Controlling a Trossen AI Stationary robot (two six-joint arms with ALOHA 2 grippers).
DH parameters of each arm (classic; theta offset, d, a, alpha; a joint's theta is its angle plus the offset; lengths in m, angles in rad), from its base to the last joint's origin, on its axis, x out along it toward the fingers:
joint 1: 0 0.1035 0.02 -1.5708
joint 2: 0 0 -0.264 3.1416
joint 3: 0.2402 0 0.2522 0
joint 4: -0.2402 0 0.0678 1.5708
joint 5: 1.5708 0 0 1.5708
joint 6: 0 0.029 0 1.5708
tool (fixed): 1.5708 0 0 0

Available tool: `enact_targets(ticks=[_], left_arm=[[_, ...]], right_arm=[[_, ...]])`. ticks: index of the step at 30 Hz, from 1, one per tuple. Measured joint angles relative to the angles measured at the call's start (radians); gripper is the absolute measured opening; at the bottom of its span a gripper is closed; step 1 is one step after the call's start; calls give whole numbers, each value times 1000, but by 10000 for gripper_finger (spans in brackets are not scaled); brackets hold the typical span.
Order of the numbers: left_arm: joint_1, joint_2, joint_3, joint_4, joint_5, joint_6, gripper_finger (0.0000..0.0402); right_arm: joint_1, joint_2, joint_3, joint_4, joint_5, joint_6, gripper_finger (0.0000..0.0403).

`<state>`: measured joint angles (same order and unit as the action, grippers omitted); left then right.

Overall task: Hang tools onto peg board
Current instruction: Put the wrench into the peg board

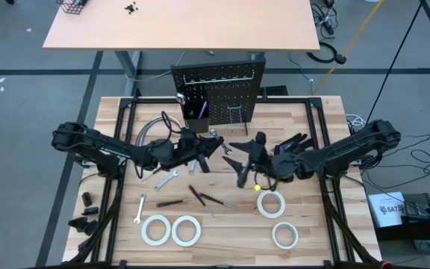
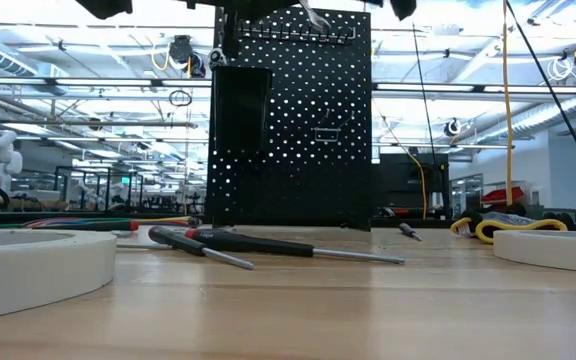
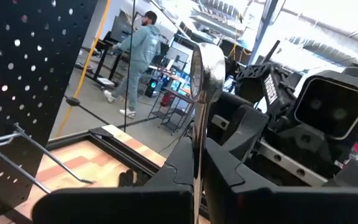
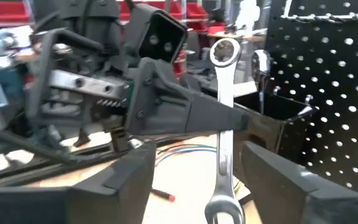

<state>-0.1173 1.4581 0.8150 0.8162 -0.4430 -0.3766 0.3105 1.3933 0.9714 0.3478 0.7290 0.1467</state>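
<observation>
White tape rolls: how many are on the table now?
4, all near the front: two side by side front-left, one right of centre, one front-right. None appears hidden.

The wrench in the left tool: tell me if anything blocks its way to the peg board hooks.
Nothing visible does. The left tool holds the wrench upright, clamped at mid-shank, in front of the peg board. The right tool stands open on both sides of the wrench's lower end, not between it and the board's hooks.
</observation>
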Motion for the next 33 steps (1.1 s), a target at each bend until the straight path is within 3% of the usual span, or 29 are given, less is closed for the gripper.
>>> enact_targets(ticks=[3, 8, 13, 16, 20, 24, 29, 33], left_arm=[[-3, -21, 0, -40, -2, -1, 8], [-19, -53, 79, -293, -30, 0, 8], [-45, -54, 216, -534, -41, 67, 8], [-50, -54, 271, -624, -81, 95, 8], [-50, -67, 301, -678, -142, 124, 7], [-50, -79, 304, -705, -194, 124, 7], [-49, -82, 304, -725, -226, 124, 7], [-37, -83, 304, -725, -227, 124, 7]], right_arm=[[10, -86, 0, -152, -43, 40, 260], [42, -226, -3, -485, -56, 119, 267], [85, -330, -61, -615, -55, 159, 259], [111, -382, -137, -577, -55, 160, 253], [138, -426, -263, -396, -56, 160, 250], [150, -430, -368, -149, -153, 158, 249], [151, -397, -427, 68, -285, 157, 249], [150, -361, -428, 106, -287, 161, 249]])
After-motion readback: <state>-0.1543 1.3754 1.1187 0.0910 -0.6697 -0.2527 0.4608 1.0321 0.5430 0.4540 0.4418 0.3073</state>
